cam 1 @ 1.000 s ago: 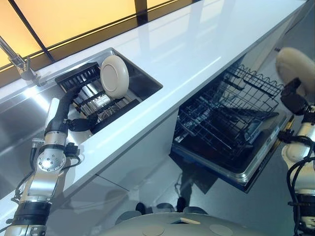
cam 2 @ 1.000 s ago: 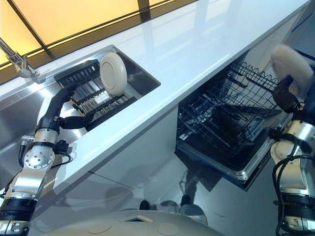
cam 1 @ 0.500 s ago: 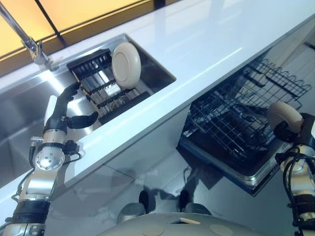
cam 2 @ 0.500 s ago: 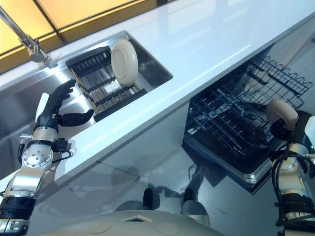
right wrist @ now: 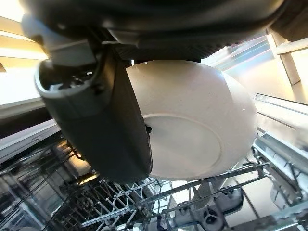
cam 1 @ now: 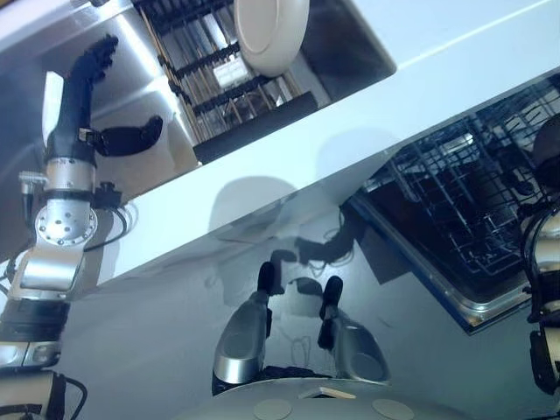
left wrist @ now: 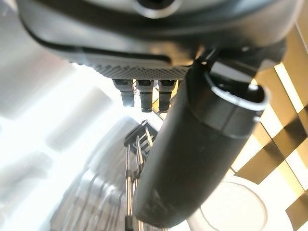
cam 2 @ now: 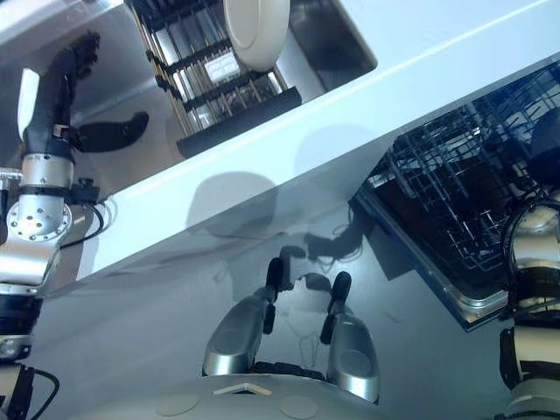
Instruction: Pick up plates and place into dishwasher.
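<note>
My right hand (right wrist: 106, 120) is shut on a cream plate (right wrist: 202, 120), thumb across its face, just above the wire dishwasher rack (right wrist: 144, 202). In the left eye view that hand (cam 1: 549, 149) is a dark shape at the right edge over the pulled-out rack (cam 1: 455, 201). A second cream plate (cam 1: 271, 31) stands on edge in the black drying rack (cam 1: 219, 96) inside the sink. My left hand (cam 1: 83, 96) is open over the sink's floor beside that rack, fingers straight and thumb spread, touching nothing. The left wrist view shows its thumb (left wrist: 192, 144) before the rack's bars (left wrist: 134, 159).
A white countertop (cam 1: 289, 166) runs between the sink and the dishwasher. The dishwasher's open door (cam 1: 472, 306) juts out low on the right. The sink's steel wall (cam 1: 350, 44) lies beyond the standing plate.
The camera has tilted down, shifting the whole scene upward. My right hand has carried its plate down from beside the counter to just over the dishwasher rack. The left hand stays open.
</note>
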